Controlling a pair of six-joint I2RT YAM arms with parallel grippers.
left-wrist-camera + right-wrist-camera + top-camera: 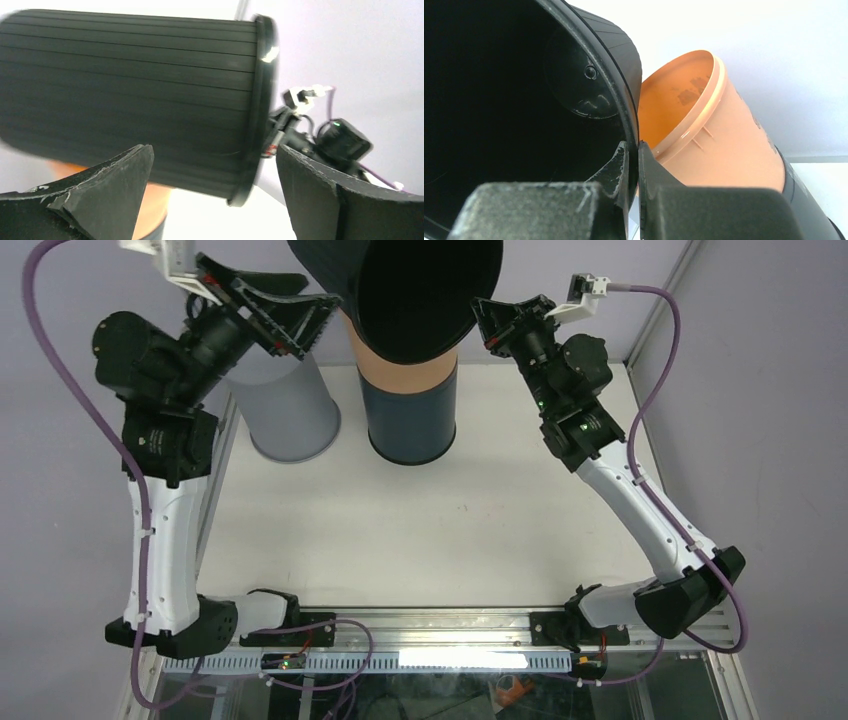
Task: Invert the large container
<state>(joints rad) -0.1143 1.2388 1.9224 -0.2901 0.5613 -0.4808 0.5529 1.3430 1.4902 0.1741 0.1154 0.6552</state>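
The large black ribbed container [420,290] is lifted off the table and tilted on its side, its open mouth facing the top camera. My right gripper [485,325] is shut on its rim, one finger inside and one outside, as the right wrist view shows [633,150]. The container's dark inside fills the left of that view [514,100]. My left gripper [318,328] is open beside the container's left wall. In the left wrist view the container [130,90] lies across, just beyond the gripper [212,155], without touching the fingers.
An orange container [405,375] stands nested in a dark blue one [410,420] at the back of the white table [420,530], right under the lifted container. A grey container [285,405] stands to their left. Walls close in behind and right.
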